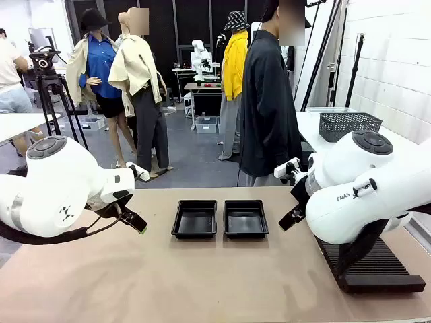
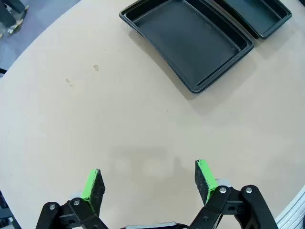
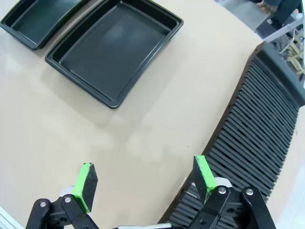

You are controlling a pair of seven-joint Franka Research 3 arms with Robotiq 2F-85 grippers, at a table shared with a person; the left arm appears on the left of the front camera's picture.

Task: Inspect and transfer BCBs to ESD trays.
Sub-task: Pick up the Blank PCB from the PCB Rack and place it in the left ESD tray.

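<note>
Two glossy black ESD trays sit side by side in the middle of the table, the left tray and the right tray; both are bare inside. My left gripper hovers left of them, open, with nothing between its green pads. In the left wrist view the trays lie ahead of the left gripper. My right gripper hangs just right of the trays, open and empty. In the right wrist view the right gripper is over bare table, with a tray ahead. The BCBs are out of view.
A long black ribbed rack lies on the table's right side under my right arm, close beside the right gripper's fingers. A mannequin in dark clothes stands at the far edge. A black mesh basket sits on a white side table.
</note>
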